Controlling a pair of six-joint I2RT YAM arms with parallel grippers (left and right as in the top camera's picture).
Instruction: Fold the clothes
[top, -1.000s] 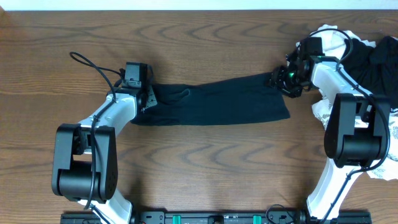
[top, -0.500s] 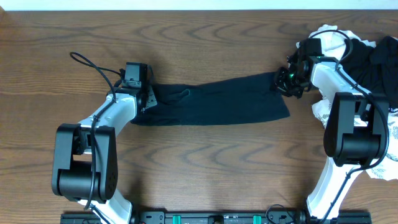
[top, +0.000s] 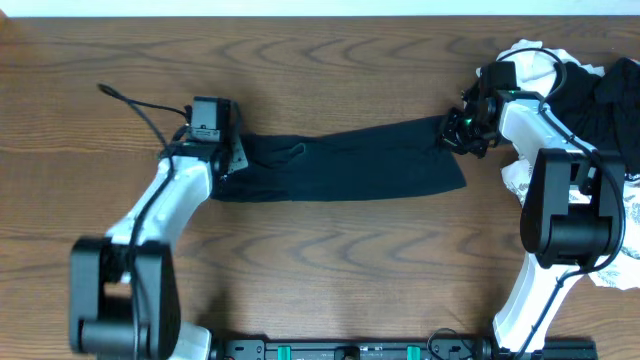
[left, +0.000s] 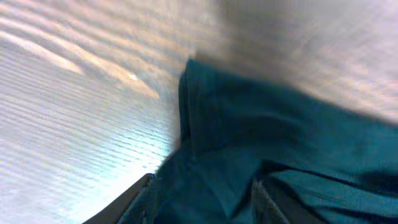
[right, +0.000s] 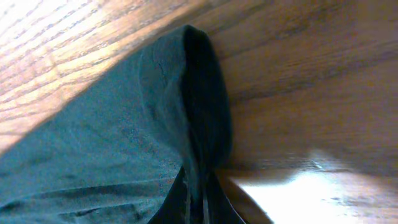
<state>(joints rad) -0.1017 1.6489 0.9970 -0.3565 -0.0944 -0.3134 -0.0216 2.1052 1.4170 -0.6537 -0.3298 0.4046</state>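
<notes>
Across the table's (top: 330, 270) middle, nearer the far edge, the black garment (top: 350, 160) lies spread flat, running L to R. R gripper (top: 450, 128) is pinched tight on its far-right corner, w/ only a thin fold of hem between the tips. L gripper (top: 232, 160) is rising above the left end, fingers (left: 134, 211) partway apart & empty. Risks: R's bite looks thin, so a quick lift or pull could slip it off. If L stays empty, the fold goes one-sided & the cloth drags, skews or wrinkles. R arm also works just beside the pile (top: 600, 90) at the right edge, so it could prob. snag it.
</notes>
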